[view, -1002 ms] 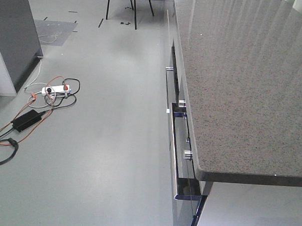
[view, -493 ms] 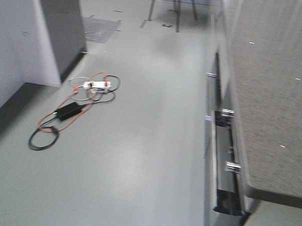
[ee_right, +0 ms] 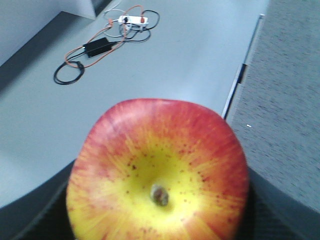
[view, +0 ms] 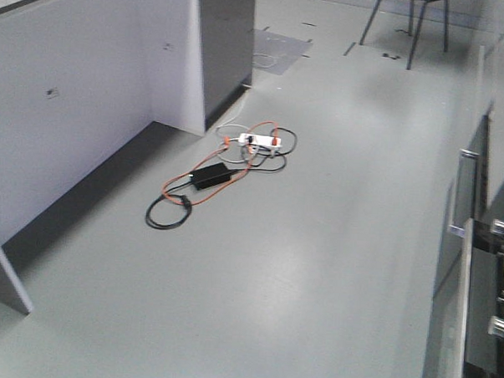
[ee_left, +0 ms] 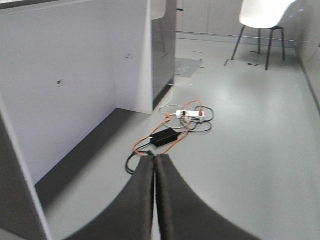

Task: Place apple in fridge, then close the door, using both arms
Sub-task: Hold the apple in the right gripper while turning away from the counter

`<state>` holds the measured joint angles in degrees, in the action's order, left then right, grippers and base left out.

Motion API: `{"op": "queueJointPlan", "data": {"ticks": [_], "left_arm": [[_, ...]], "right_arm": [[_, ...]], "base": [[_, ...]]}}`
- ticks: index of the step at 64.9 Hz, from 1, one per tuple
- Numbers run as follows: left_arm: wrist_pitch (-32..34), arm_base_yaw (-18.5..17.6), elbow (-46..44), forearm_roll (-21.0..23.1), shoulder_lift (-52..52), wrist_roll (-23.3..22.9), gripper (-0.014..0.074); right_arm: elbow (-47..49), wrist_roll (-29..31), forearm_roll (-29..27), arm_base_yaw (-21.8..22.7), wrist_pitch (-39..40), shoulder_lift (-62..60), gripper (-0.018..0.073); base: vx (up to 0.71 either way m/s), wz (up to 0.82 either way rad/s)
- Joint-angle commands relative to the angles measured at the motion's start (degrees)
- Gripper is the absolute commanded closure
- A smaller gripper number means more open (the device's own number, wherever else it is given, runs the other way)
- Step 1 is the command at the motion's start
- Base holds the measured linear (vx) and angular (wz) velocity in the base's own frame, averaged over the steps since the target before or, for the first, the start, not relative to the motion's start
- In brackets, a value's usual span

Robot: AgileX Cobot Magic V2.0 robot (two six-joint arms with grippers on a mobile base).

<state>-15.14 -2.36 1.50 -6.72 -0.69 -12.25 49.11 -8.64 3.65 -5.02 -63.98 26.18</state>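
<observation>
Compared with a second ago, the front view is swung well to the left. The speckled grey stone counter top (ee_right: 292,100) that filled its right side has slid almost out of it, leaving drawer fronts with steel bar handles (view: 464,190) at the right edge. The tangle of orange and black cables (view: 211,175) now sits mid-floor instead of far left. The round glossy apple (ee_right: 157,170), red with yellow streaks, fills the right wrist view with its stem end toward the camera. It is carried above the smooth grey floor (view: 315,267), near the counter's edge, and I judge it is held high and clear for the run to the fridge. The right gripper (ee_right: 159,215) is spread to the apple's width, its dark fingers (ee_right: 32,215) showing at either flank. The left gripper (ee_left: 154,165) has its two dark curved fingers pressed together on nothing, probably kept free for the door. Farther left stands a tall pale-sided, dark-fronted unit (view: 97,98). I cannot tell whether it is the fridge, since no white lining or shelves show.
</observation>
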Motion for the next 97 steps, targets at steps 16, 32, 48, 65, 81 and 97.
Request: {"op": "queueJointPlan", "data": {"ticks": [16, 32, 48, 65, 81, 97], "left_arm": [[4.06, -0.19, 1.17, 0.29, -0.79, -0.54, 0.0602], [4.06, -0.19, 1.17, 0.29, -0.79, -0.54, 0.0602], [4.06, -0.19, 1.17, 0.29, -0.79, -0.54, 0.0602], [4.06, -0.19, 1.17, 0.29, -0.79, -0.54, 0.0602], [4.06, -0.19, 1.17, 0.29, -0.79, -0.54, 0.0602], [4.06, -0.19, 1.17, 0.29, -0.79, -0.54, 0.0602]], "right_arm": [[1.45, 0.25, 0.57, 0.12, 4.12, 0.44, 0.0424], [1.45, 0.25, 0.57, 0.12, 4.12, 0.44, 0.0424], [1.45, 0.25, 0.63, 0.12, 4.25, 0.44, 0.0424], [1.45, 0.25, 0.63, 0.12, 4.25, 0.44, 0.0424], [1.45, 0.25, 0.63, 0.12, 4.25, 0.44, 0.0424], [1.45, 0.25, 0.63, 0.12, 4.14, 0.44, 0.0424]], "base": [[0.0, 0.4], [-0.01, 0.56], [-0.01, 0.61], [-0.01, 0.38], [0.0, 0.36], [0.0, 0.47]]}}
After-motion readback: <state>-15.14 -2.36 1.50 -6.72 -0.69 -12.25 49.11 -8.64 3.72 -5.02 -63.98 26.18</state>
